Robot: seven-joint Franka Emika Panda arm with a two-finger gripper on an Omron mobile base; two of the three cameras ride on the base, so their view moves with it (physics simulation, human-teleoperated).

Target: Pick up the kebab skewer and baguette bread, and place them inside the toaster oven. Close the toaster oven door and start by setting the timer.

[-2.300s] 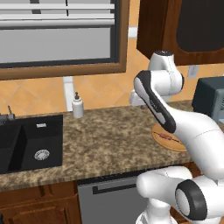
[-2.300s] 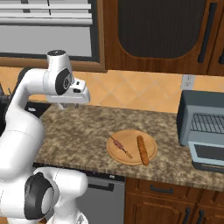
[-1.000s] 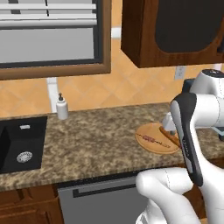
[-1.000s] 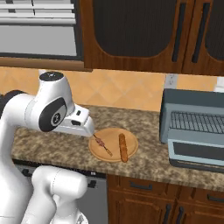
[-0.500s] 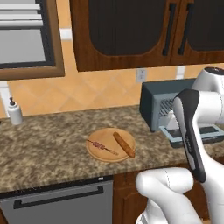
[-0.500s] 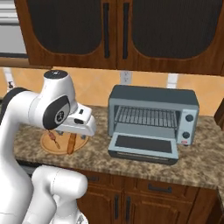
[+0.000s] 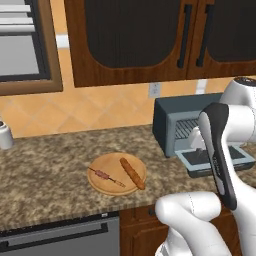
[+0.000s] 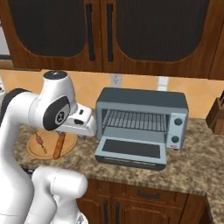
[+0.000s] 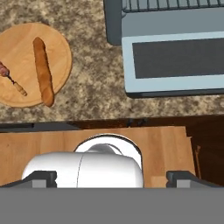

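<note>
The kebab skewer (image 7: 106,176) and the baguette bread (image 7: 132,173) lie side by side on a round wooden board (image 7: 101,189) on the granite counter. To the right stands the toaster oven (image 8: 142,99), its door (image 8: 130,151) folded down flat and the wire rack (image 8: 135,119) bare. In the hand view my gripper (image 9: 111,178) is open and holds nothing. It hangs high over the counter's front edge, between the board (image 9: 61,48) with baguette (image 9: 43,70) and skewer (image 9: 11,78) and the oven door (image 9: 175,61).
A knob strip (image 8: 177,129) runs down the oven's right side. A dark knife block (image 8: 216,114) stands at the far right. Dark wall cabinets (image 8: 109,30) hang overhead, and a white bottle (image 7: 5,135) sits far left. A dishwasher front (image 7: 55,239) lies below the counter.
The whole scene has slid left in both base views as the base drove right. The toaster oven now sits in front of me. Skewer and baguette stay on the board.
</note>
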